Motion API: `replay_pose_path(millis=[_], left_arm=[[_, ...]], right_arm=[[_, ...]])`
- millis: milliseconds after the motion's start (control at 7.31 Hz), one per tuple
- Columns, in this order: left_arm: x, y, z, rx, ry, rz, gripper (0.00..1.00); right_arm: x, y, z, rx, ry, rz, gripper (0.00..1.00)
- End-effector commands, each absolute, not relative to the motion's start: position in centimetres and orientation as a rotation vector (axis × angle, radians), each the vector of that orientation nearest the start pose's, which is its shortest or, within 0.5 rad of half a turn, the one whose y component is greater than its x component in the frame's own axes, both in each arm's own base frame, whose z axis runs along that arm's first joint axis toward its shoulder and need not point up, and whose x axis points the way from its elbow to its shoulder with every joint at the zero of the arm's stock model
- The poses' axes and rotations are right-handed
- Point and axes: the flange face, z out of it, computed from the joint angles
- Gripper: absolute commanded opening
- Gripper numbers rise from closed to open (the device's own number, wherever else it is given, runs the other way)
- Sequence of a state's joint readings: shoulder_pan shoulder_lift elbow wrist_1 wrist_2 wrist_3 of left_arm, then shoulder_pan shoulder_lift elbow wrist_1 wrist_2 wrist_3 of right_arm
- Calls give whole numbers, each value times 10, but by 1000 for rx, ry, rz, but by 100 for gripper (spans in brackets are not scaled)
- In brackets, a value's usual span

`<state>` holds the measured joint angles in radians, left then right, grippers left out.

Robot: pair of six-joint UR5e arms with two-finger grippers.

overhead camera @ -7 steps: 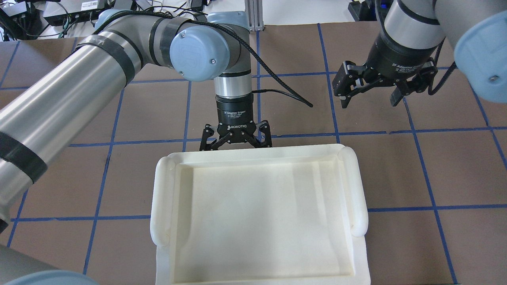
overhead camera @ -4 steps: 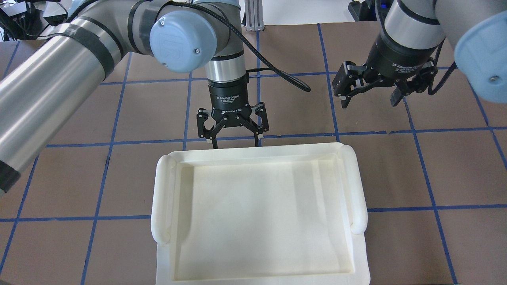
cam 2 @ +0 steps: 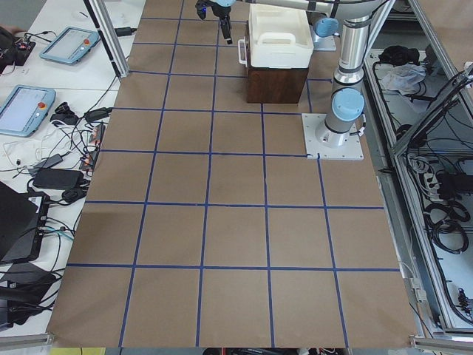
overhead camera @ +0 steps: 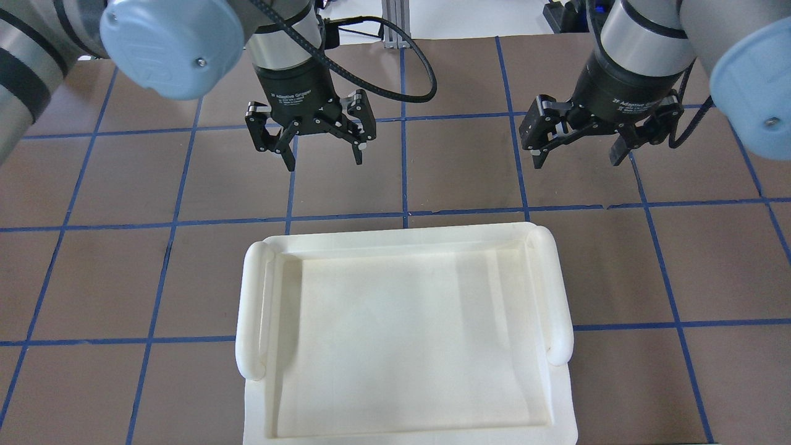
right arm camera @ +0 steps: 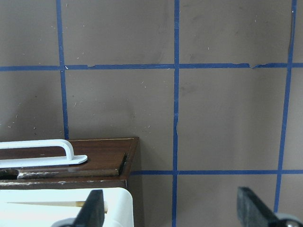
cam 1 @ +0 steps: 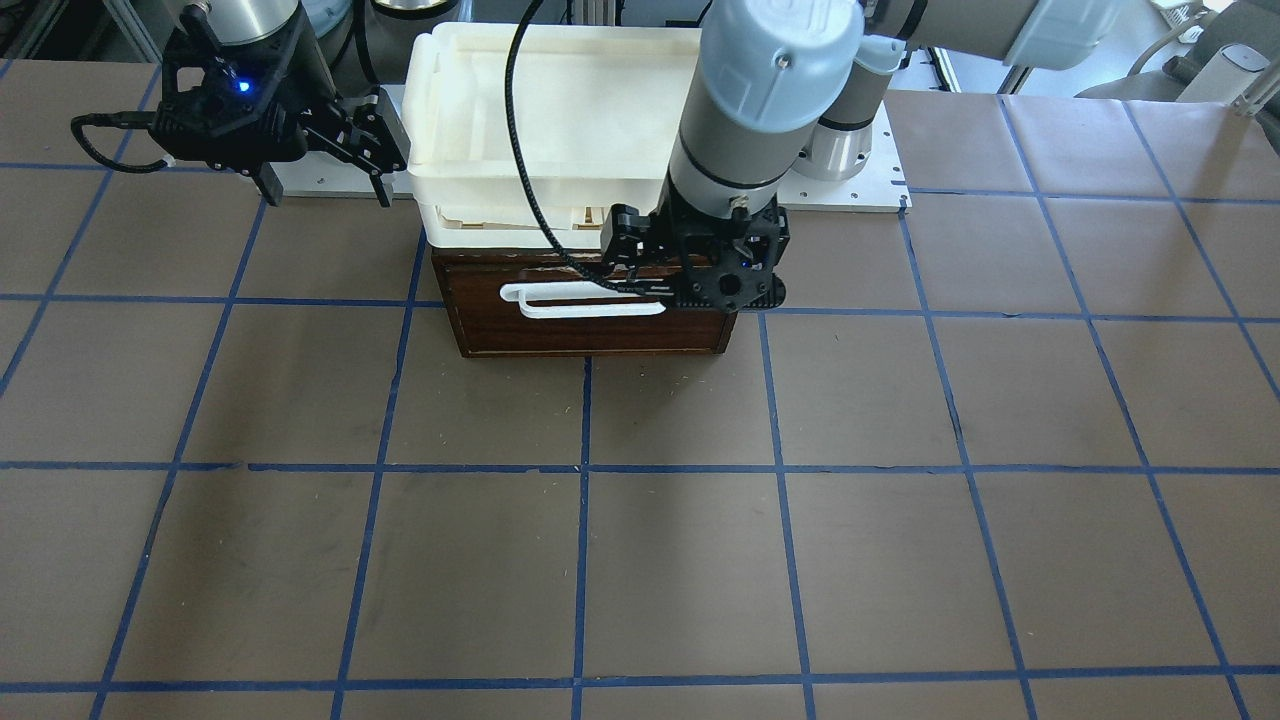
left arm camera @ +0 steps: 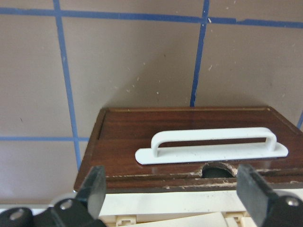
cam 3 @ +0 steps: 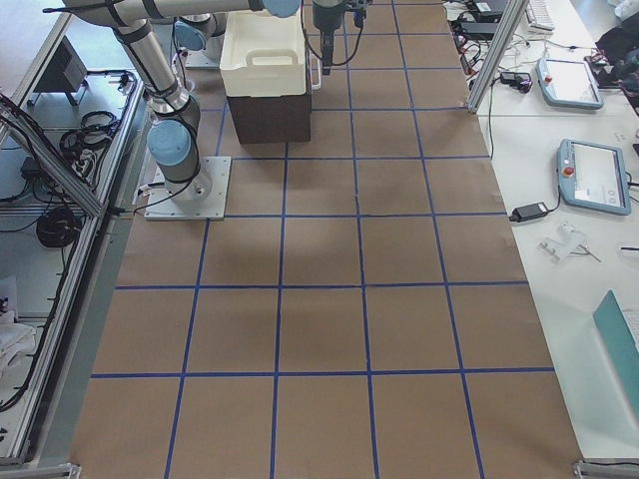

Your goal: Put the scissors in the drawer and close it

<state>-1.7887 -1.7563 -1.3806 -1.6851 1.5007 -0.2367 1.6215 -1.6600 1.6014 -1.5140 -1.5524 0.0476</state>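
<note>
The dark-brown drawer (cam 1: 590,335) with its white bar handle (cam 1: 585,300) sits under a white tray, its front pushed in against the box. Its inside is hidden. The left wrist view shows the drawer front (left arm camera: 189,125), the handle (left arm camera: 213,144) and the chipped top edge. The scissors show in no view. My left gripper (overhead camera: 324,164) is open and empty, hovering above and in front of the drawer front; it also shows in the front-facing view (cam 1: 700,290). My right gripper (overhead camera: 576,162) is open and empty, off the drawer's right side.
A white plastic tray (overhead camera: 253,309) lies on top of the wooden box and covers it from above. Brown table paper with blue grid tape (overhead camera: 401,167) surrounds the box. Tablets and cables lie on side benches (cam 2: 29,111).
My left gripper has drawn back from the drawer front, moving up and to the left in the overhead view, still open. My right gripper has not moved.
</note>
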Motion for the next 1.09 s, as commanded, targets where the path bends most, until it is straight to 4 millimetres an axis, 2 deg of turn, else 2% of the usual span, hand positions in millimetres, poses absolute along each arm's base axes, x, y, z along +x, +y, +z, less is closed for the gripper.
replay_pose_path(millis=[0,274,410,547,821,958], left_arm=[[-215,-508,510,55,3175,15,100],[-186,-502,538,9,3169,-165,100],[-166,-502,542,30,3090,-187,100],[-152,-502,545,3,3095,-186,100],[-138,-516,533,-44,3125,-159,100],[-137,-516,534,-40,3126,-161,100]], right_arm=[[158,-446,509,-5,3123,-1,100],[159,-446,509,-5,3123,1,100],[158,-446,510,-5,3126,-6,100],[157,-444,516,-5,3128,-25,100],[158,-442,516,-7,3128,-28,100],[154,-441,518,-5,3158,-35,100]])
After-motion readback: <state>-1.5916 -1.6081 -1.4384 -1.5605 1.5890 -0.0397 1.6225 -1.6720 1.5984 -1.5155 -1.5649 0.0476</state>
